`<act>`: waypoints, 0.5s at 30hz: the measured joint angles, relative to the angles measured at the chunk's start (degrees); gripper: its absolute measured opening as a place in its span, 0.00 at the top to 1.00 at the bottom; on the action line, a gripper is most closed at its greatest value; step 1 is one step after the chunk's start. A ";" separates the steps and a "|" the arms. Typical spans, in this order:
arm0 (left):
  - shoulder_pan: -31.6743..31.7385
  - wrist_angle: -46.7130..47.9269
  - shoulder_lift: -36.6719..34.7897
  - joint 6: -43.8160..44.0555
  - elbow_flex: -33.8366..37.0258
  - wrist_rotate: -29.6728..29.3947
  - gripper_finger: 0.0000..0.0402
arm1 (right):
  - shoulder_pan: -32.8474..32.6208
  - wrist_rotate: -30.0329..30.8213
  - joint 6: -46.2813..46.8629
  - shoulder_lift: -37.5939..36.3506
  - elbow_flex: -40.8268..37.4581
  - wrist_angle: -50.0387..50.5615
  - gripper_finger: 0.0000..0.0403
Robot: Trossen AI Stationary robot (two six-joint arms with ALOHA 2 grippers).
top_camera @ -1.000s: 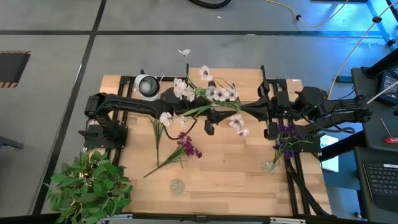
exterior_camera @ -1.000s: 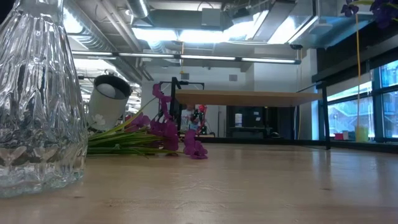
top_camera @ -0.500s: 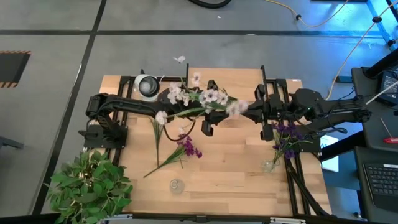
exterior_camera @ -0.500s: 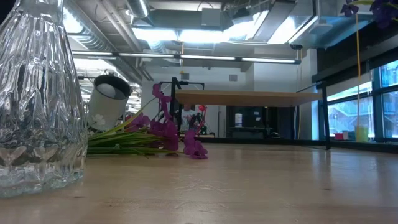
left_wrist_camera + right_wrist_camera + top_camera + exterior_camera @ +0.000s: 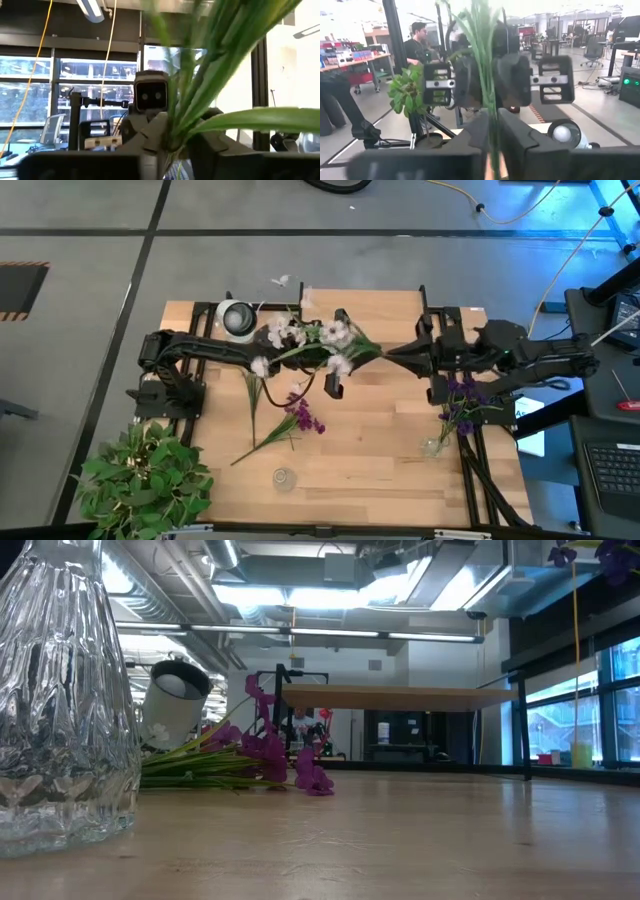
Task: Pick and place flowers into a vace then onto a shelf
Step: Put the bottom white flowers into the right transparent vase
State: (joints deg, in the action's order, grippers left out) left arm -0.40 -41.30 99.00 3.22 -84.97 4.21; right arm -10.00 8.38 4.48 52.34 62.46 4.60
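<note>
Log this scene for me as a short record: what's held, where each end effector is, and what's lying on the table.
held: white flowers, over the table's middle, gripped by the left end effector
right end effector: at the stem ends, facing the left one
lying on table: purple flowers
clear vase: upright near the low camera, no stems in it
corner: potted plant

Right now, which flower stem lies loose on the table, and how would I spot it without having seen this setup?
Start at the wooden table in the high view and find the leafy potted plant at its near left corner. Just right of it, toward the middle, lies the purple-blossomed stem, flat on the bare wood. Unlike the white-blossomed bunch held up between the arms, no gripper touches it.
</note>
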 joint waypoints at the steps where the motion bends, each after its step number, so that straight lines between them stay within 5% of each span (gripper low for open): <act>1: 0.00 0.41 0.00 -0.04 0.00 0.04 0.90 | 0.00 0.00 -0.01 -0.75 0.00 0.52 0.83; 8: -0.25 2.69 0.00 -0.87 0.04 1.79 0.97 | 0.00 3.38 1.49 -9.46 0.00 9.41 0.55; 15: -0.32 1.33 3.21 4.37 0.04 2.03 0.98 | 0.00 4.68 4.49 -16.85 0.02 14.48 0.43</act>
State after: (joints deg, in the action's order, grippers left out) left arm -0.72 -39.97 102.21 7.60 -84.93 6.24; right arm -10.00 13.06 8.98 35.49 62.48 19.07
